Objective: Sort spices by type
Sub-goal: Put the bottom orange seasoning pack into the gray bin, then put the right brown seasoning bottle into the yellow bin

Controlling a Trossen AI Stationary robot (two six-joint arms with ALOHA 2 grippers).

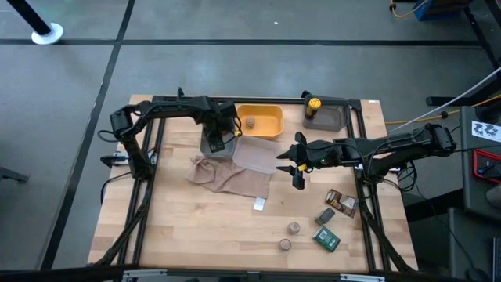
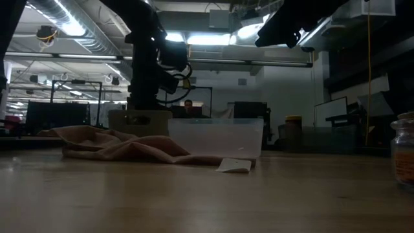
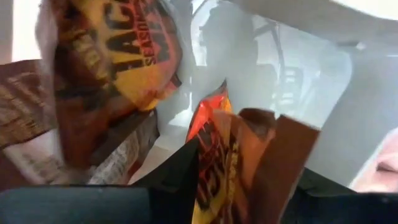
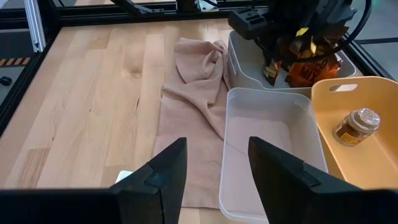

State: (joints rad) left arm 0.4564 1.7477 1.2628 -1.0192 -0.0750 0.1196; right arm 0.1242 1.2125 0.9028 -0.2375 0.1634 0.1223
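Observation:
My left gripper (image 1: 220, 135) reaches down into the grey tray (image 1: 210, 147) and is letting go of an orange and brown foil packet (image 3: 217, 149). More foil packets (image 3: 112, 56) lie in that tray, also seen from the right wrist as packets (image 4: 311, 70). My right gripper (image 4: 214, 168) hangs open in the air over the clear tray (image 4: 267, 134), touching nothing. A tan jar (image 4: 356, 124) stands in the yellow tray (image 1: 262, 119). A yellow-capped bottle (image 1: 313, 104) stands in the far grey tray (image 1: 333, 117). Brown packets (image 1: 341, 201), dark boxes (image 1: 327, 239) and jars (image 1: 293, 227) lie on the table's near right. My left gripper is releasing the orange and brown foil packet from between its two fingers, which show on either side of its lower part (image 3: 214, 186). The fingers come from above into the grey tray. The packet stands up between them with its crumpled top edge (image 3: 249, 118) free.
A beige cloth (image 1: 231, 176) lies crumpled beside and partly under the clear tray. A small white packet (image 1: 259, 205) lies on the wood near the cloth. Bare wood stretches across the table's near left (image 1: 180, 235). Black frame rails (image 1: 364, 204) run along both sides.

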